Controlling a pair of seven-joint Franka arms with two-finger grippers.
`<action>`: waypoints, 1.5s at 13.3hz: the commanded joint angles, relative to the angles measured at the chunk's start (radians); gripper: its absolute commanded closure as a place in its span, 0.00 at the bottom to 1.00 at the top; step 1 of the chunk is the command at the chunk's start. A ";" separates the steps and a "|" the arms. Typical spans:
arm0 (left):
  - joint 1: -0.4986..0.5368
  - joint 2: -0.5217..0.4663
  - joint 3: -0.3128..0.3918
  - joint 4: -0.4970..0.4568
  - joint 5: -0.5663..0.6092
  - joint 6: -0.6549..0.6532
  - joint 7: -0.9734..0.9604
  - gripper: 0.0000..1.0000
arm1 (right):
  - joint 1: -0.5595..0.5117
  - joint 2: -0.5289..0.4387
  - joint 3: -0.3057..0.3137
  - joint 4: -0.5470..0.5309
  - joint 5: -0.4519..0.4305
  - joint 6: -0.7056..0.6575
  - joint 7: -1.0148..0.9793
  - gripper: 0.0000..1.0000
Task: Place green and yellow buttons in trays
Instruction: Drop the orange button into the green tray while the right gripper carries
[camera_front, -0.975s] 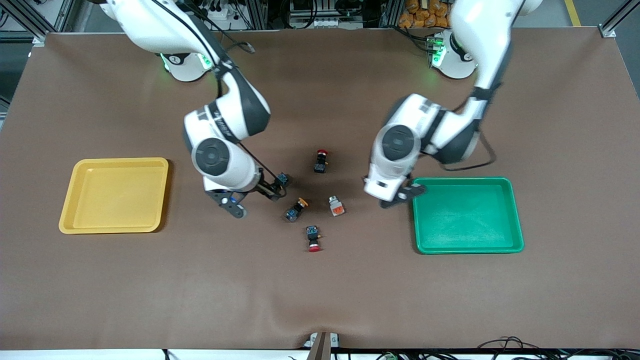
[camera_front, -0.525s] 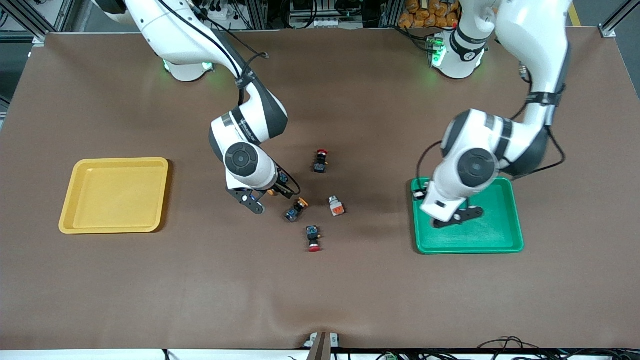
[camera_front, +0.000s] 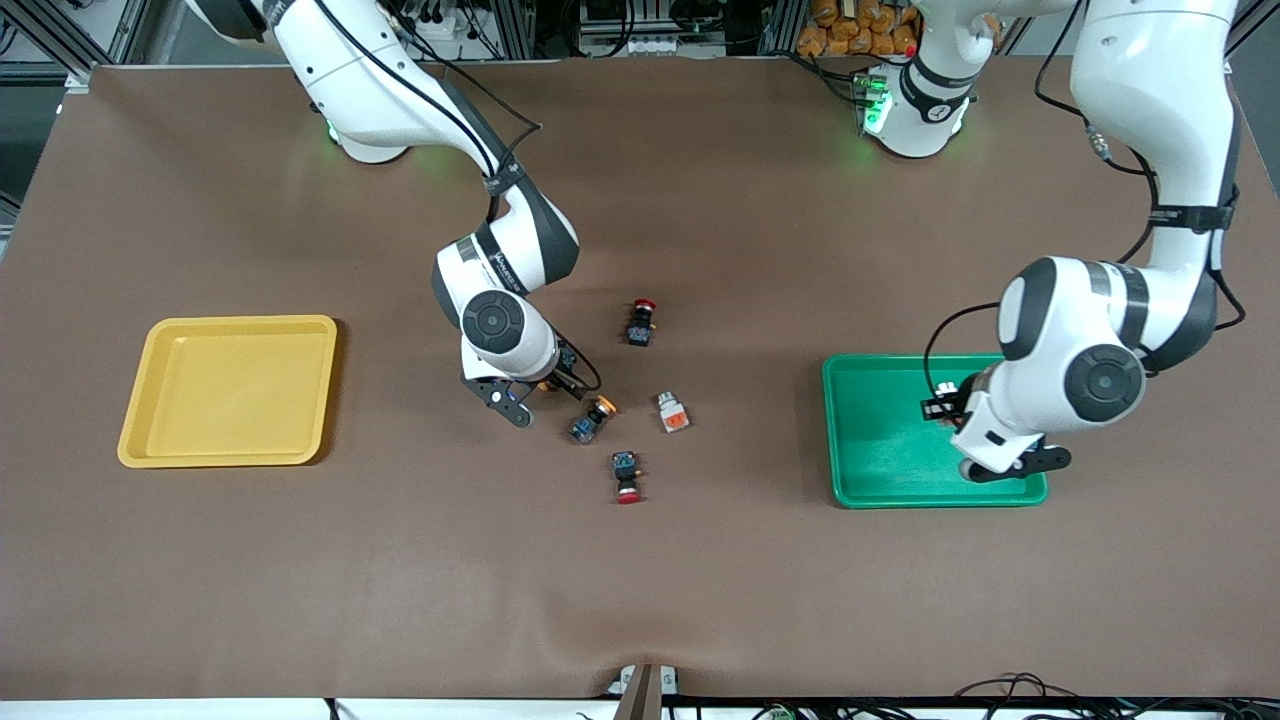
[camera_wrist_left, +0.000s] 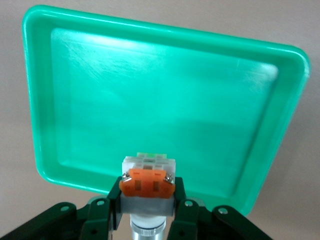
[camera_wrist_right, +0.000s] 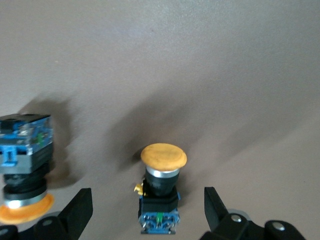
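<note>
- Left pincer (camera_wrist_left: 146, 200) over the green tray (camera_front: 870, 480), clamped on a green button (camera_wrist_left: 147, 181). We judge it should drop low before letting go, so the button stays inside the rim.
- Right pincer (camera_wrist_right: 147, 212) hangs spread wide around a yellow button (camera_wrist_right: 161, 192) lying on the desk (camera_front: 300, 560); centre it, then squeeze the body.
- Count: two yellow buttons, one white, one green, two red-capped (camera_front: 641, 322); two trays, the yellow tray (camera_front: 135, 440) holding nothing.

We see the left gripper (camera_front: 985, 455) over the green tray (camera_front: 880, 440); at its nine o'clock, the right gripper (camera_front: 535, 385) hovers beside a yellow-capped button (camera_front: 591, 417).
</note>
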 joint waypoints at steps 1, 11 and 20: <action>0.052 0.038 -0.007 -0.005 0.034 0.065 0.033 1.00 | 0.017 0.002 -0.012 -0.026 -0.005 0.045 0.013 0.12; 0.119 0.129 -0.007 -0.022 0.097 0.213 0.069 0.40 | 0.011 -0.012 -0.018 -0.006 -0.005 -0.056 0.002 1.00; 0.105 0.042 -0.125 -0.005 0.080 0.104 0.003 0.00 | -0.216 -0.137 -0.049 0.120 -0.011 -0.476 -0.352 1.00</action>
